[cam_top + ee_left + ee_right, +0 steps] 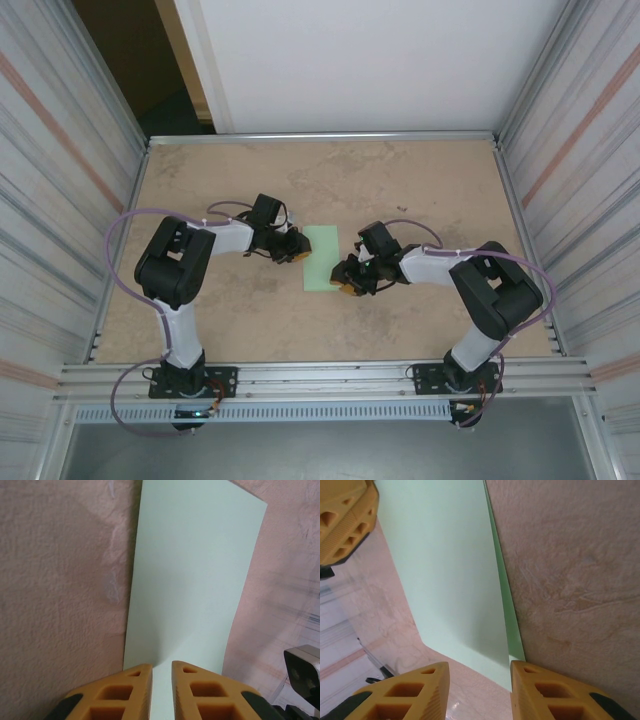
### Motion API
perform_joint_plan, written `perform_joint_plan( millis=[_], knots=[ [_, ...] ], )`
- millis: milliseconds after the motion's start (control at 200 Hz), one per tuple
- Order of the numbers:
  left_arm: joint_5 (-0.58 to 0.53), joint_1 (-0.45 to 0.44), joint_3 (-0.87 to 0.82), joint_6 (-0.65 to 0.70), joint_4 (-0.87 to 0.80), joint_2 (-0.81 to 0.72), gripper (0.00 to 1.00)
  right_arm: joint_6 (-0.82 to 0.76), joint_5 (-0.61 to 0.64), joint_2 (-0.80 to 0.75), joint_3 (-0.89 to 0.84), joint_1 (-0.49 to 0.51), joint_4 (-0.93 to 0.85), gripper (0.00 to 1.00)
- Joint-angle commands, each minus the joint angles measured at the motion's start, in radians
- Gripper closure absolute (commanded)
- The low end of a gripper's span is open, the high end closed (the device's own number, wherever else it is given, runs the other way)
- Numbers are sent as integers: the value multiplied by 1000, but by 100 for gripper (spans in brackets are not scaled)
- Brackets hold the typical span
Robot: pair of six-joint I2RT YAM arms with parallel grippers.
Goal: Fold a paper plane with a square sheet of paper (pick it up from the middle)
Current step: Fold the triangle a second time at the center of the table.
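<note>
The pale green sheet of paper (322,257) lies mid-table as a narrow rectangle, folded over on itself; a lower layer peeks out as a darker strip (512,625) along its right edge. My left gripper (297,247) sits at the sheet's left edge. Its orange fingers (135,680) stand only a narrow gap apart over the paper (190,580), which shows between them. My right gripper (350,283) is open at the sheet's near right corner. There its right fingertip (530,672) meets the paper's corner (450,580), and bare table lies between the fingers.
The tan tabletop (420,190) is ringed by a metal rail and corrugated walls (70,160). The left gripper's orange finger (345,520) appears across the paper in the right wrist view. Part of the right gripper's body (302,667) shows at the lower right of the left wrist view.
</note>
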Motion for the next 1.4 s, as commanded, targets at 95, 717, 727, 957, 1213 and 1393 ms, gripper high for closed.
perform_joint_plan(
  millis=[95,717,727,957,1213,1393],
  knots=[
    [-48,3,-31,-12,-60,45,82,22,32,-27,-16,-10,46,68],
    [-25,3,-28,-17,-57,21,82,50,66,-26,-12,-7,11,85],
    [-24,3,-27,-17,-57,20,82,49,66,-26,-12,-7,10,85],
    [10,4,21,9,-81,-60,81,29,87,-35,-6,-10,-40,94],
    [48,4,75,53,-50,-20,82,13,92,-36,12,-12,-82,100],
    [33,5,106,93,-120,49,84,8,90,-35,31,-8,-87,100]
  ],
)
